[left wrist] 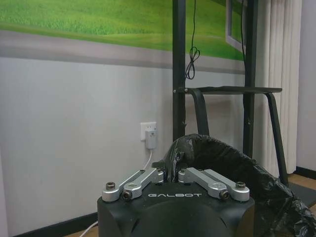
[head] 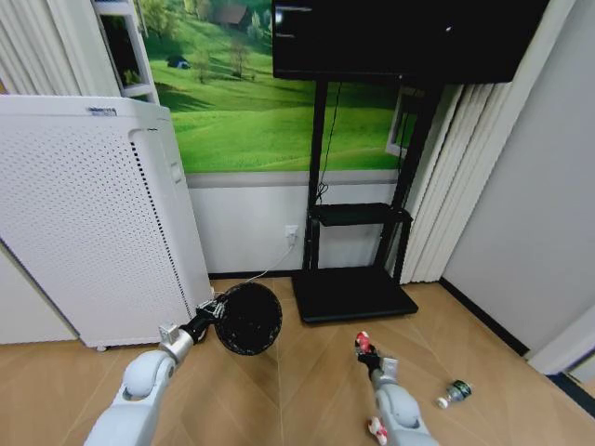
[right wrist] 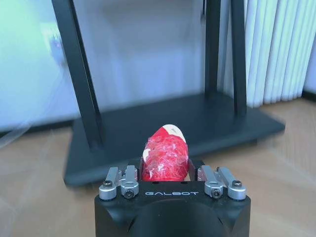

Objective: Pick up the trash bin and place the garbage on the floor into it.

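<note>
Above floor (head: 307, 381), jaws clamp red wrapper (right wrist: 165, 158).

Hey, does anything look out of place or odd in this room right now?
Yes. A small clear bottle lies on its side on the floor near the curtain. The trash bin is tipped sideways, held by its rim in the left end effector. The right end effector holds a red-and-white wrapper.

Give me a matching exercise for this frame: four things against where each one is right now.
Things:
1. trash bin
2. red wrapper
3. clear bottle
4. air purifier

Places:
A. lying on the floor
B. held by the left gripper
C. standing by the wall
D. held by the right gripper

Pairs: 1-B, 2-D, 3-A, 4-C
</note>
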### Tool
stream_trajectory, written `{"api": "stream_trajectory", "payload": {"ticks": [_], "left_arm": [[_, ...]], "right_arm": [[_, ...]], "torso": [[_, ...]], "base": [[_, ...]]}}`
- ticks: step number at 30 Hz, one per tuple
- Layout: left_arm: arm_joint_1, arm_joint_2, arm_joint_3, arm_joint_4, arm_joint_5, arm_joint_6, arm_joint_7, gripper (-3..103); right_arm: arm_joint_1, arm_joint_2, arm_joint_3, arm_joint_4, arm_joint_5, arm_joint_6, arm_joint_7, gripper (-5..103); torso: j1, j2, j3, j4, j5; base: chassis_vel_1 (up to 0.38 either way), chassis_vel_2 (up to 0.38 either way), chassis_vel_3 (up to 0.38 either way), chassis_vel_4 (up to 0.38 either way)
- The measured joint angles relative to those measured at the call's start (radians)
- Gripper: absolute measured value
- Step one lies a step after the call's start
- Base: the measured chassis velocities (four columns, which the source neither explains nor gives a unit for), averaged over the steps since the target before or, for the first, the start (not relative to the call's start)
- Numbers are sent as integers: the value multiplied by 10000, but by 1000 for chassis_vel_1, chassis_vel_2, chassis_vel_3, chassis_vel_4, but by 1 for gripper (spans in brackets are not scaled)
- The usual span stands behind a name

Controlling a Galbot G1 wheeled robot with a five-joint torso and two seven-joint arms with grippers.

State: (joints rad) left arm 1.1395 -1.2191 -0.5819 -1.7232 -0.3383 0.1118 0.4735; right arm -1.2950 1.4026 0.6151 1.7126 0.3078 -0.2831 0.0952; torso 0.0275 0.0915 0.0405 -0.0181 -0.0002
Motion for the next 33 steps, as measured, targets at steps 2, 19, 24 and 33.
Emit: {"api": "stream_trajectory", "payload": {"ticks": [2,19,24,33], "left_arm": [[5,-76,14,77,61,-19,-26,8],[-449,-588,1513,432,763,-17,-418,8],[-498,-566,1796,449,825,-6,-450,8],[-816,-635,2067,703,828,4,-470,8]], "right_arm": [[-141,-55,-90,516,157,-87,28,47],[-173,-517,-3046,3500,317,-882,0,47],[47,-668,-4094,3628,108,-945,-49,47],[155,-677,-5320,3584,-436,-1224,-18,52]], "torso": [[-1,0,0,-2,2],[0,1,0,4,2],[0,0,0,5,2],[0,1,0,4,1]], "base": [[0,0,0,0],[0,0,0,0],[0,0,0,0],[0,0,0,0]]}}
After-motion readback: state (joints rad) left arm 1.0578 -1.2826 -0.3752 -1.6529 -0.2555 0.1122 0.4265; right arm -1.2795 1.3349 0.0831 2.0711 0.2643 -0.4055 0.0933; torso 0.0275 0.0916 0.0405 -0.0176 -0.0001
